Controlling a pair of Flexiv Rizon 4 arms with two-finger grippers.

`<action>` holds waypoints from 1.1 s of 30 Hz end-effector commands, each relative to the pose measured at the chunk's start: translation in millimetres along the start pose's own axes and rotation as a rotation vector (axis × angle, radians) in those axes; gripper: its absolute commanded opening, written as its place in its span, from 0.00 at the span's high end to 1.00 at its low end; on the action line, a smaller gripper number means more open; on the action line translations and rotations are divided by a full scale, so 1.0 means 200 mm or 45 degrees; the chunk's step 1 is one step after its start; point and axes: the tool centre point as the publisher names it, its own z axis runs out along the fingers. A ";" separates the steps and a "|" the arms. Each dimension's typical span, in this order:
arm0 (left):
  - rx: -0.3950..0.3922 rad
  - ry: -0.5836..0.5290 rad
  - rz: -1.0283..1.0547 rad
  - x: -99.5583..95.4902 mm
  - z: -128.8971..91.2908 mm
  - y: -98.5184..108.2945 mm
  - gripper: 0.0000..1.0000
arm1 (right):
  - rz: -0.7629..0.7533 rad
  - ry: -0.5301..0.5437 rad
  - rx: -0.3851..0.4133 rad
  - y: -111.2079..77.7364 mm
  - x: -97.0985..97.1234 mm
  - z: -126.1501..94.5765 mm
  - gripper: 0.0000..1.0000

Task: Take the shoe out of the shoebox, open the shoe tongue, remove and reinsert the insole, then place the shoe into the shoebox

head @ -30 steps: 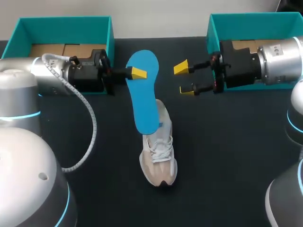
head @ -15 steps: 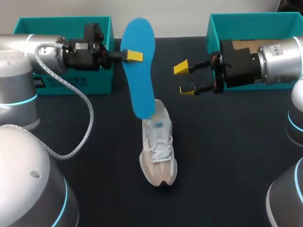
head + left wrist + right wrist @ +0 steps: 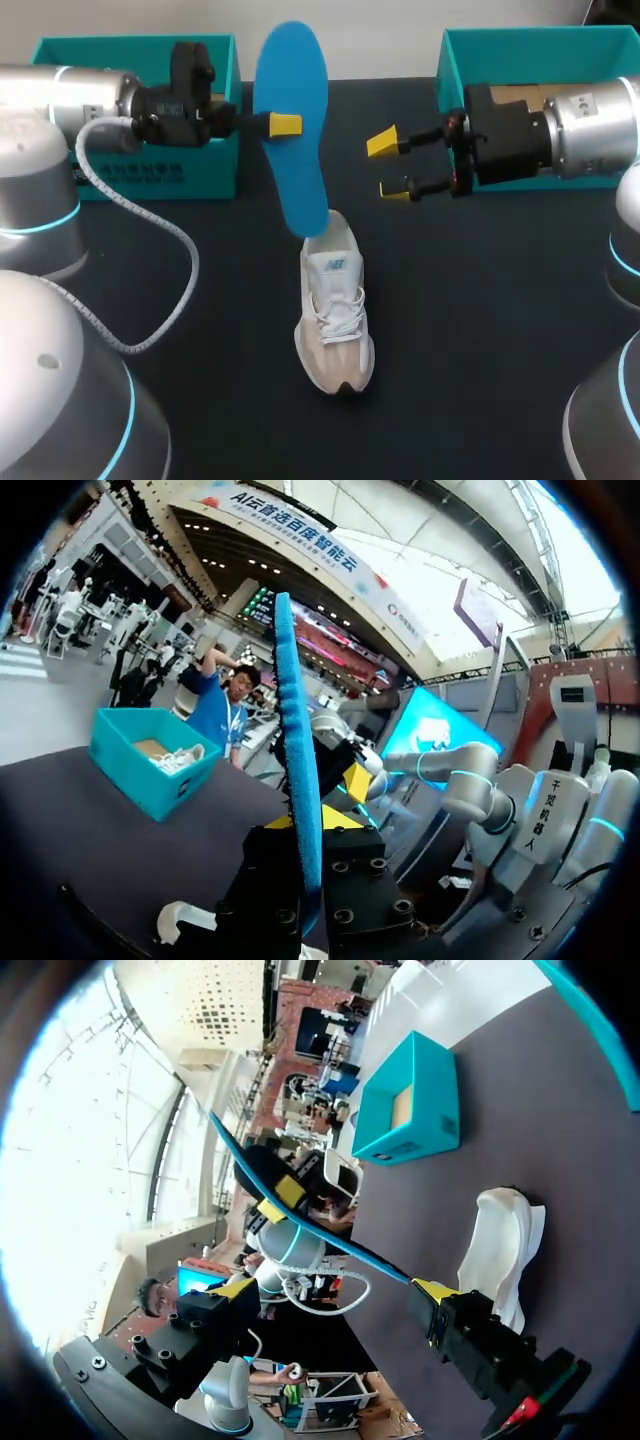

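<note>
Above the table's middle, the left gripper (image 3: 284, 125) pinches the blue insole (image 3: 296, 190) near the middle of its length, jaws closed on its two faces. The insole's lower tip hangs at the heel opening of the shoe (image 3: 336, 310). The right gripper (image 3: 392, 166) waits beside, jaws apart and empty. The insole looks light, thin and floppy, so it is best gripped flat across its faces to stop it buckling.

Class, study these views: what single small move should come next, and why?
Probably the left claw should keep lifting the blue insole up and away to the left, clear of the shoe. It grips the insole upright over the shoe's opening, seemingly already out, while the right claw hangs open, apart.
</note>
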 end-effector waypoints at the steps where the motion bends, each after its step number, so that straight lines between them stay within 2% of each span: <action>1: -0.013 -0.007 0.983 0.01 0.00 0.00 1.00 | 0.002 -0.003 -0.003 0.00 0.00 0.01 0.00; 13: -0.013 -0.007 0.983 0.01 0.00 0.00 1.00 | 0.002 -0.003 -0.003 0.00 0.00 0.01 0.00; 15: 0.018 0.027 1.115 0.02 -0.01 0.01 1.00 | 0.002 -0.003 -0.003 0.00 0.00 0.01 0.00; 19: -0.039 0.004 1.503 0.01 -0.01 0.05 1.00 | 0.002 -0.003 -0.003 0.00 0.00 0.01 0.00; 22: -0.092 -0.032 1.678 -0.02 -0.01 0.09 1.00 | 0.002 -0.003 -0.003 0.00 0.00 0.01 0.00; 24: -0.169 -0.048 1.811 -0.03 -0.01 0.10 1.00 | 0.002 -0.003 -0.003 0.00 0.00 0.01 0.00; 26: -0.167 -0.066 1.857 -0.02 -0.01 0.09 1.00 | 0.002 -0.003 -0.003 0.00 0.00 0.01 0.00; 33: -0.313 -0.162 2.336 -0.02 -0.01 0.11 1.00 | 0.002 -0.003 -0.003 0.00 0.00 0.01 0.00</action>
